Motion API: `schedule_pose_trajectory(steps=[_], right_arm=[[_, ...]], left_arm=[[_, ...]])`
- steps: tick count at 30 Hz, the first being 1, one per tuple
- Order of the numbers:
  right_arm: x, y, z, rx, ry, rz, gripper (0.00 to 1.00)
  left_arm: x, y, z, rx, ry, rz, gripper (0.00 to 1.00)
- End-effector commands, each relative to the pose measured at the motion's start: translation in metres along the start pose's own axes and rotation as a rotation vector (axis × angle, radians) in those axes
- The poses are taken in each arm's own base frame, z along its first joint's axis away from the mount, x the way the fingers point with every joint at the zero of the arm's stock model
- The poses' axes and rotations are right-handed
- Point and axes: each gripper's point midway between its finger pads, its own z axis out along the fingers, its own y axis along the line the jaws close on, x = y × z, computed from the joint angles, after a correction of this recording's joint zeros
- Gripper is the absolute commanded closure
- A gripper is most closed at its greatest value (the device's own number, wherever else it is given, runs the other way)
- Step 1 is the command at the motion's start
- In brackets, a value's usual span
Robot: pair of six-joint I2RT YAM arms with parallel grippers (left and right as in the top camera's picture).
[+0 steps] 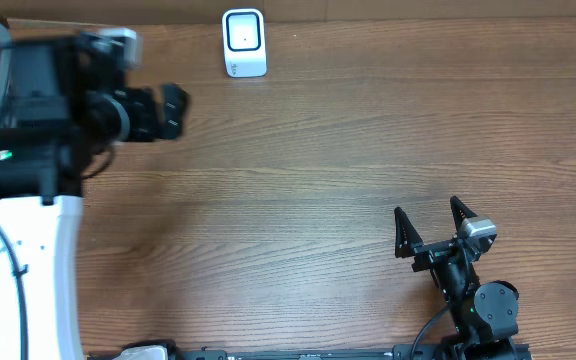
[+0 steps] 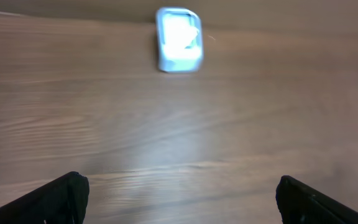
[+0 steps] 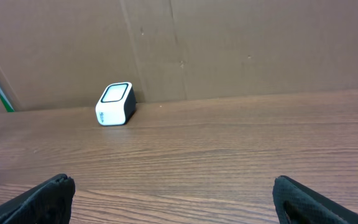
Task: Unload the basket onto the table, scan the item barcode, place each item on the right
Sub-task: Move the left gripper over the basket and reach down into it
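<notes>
Counting one scanner point(image 1: 244, 42), one left hand point(image 1: 175, 111), one right hand point(image 1: 427, 208), both spread.

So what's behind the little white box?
A brown cardboard wall stands close behind the scanner. The scanner's own back face, and anything tucked right against it, is hidden by the scanner itself.

Overhead looks straight down at the counter point(image 1: 318, 150). The left wrist view slants down at it and the right skims it, sharing the scanner point(image 2: 178, 38) ahead of each gripper point(image 3: 173, 196).
</notes>
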Motion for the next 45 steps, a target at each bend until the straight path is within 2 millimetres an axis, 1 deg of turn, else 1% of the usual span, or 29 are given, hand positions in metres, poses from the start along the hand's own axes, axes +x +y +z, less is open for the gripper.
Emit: schedule_pose_trajectory(steps=[1,4,6,9,14,15,18,20,22,26,27,30,34,40,45], right_arm=[[0.001,-0.003,0.000,0.011,-0.006,0.004,0.00],[0.001,-0.003,0.000,0.011,-0.006,0.004,0.00],[0.001,-0.003,0.000,0.011,-0.006,0.004,0.00],[0.001,-0.003,0.000,0.011,-0.006,0.004,0.00],[0.001,-0.003,0.000,0.011,-0.006,0.004,0.00],[0.001,-0.003,0.000,0.011,-0.006,0.004,0.00],[0.001,-0.003,0.000,0.011,-0.006,0.004,0.00],[0.001,-0.003,0.000,0.011,-0.006,0.004,0.00],[0.001,-0.003,0.000,0.011,-0.006,0.004,0.00],[0.001,-0.003,0.000,0.011,-0.006,0.004,0.00],[0.001,-0.003,0.000,0.011,-0.006,0.004,0.00],[0.001,-0.003,0.000,0.011,-0.006,0.004,0.00],[0.001,-0.003,0.000,0.011,-0.006,0.004,0.00],[0.001,-0.003,0.000,0.011,-0.006,0.004,0.00],[0.001,-0.003,0.000,0.011,-0.006,0.004,0.00]], left_arm=[[-0.019,0.038,-0.028,-0.132,-0.074,-0.080,0.00],[-0.025,0.078,-0.051,-0.258,-0.121,-0.176,0.00],[-0.028,0.101,-0.064,-0.313,-0.153,-0.228,0.00],[-0.027,0.137,-0.081,-0.386,-0.209,-0.380,0.01],[-0.029,0.189,-0.110,-0.490,-0.319,-0.547,0.00],[-0.027,0.197,-0.114,-0.512,-0.332,-0.577,0.00],[-0.010,0.235,-0.137,-0.668,-0.377,-0.739,0.00],[0.001,0.252,-0.142,-0.732,-0.368,-0.775,0.00],[0.009,0.262,-0.136,-0.745,-0.340,-0.798,0.00],[0.031,0.287,-0.108,-0.773,-0.228,-0.843,0.00],[0.034,0.292,-0.104,-0.775,-0.209,-0.844,0.01],[0.048,0.311,-0.081,-0.776,-0.123,-0.849,0.03],[0.068,0.332,-0.050,-0.772,-0.024,-0.879,0.02],[0.098,0.355,-0.008,-0.760,0.109,-0.917,0.03],[0.124,0.369,0.025,-0.742,0.211,-0.950,0.07]])
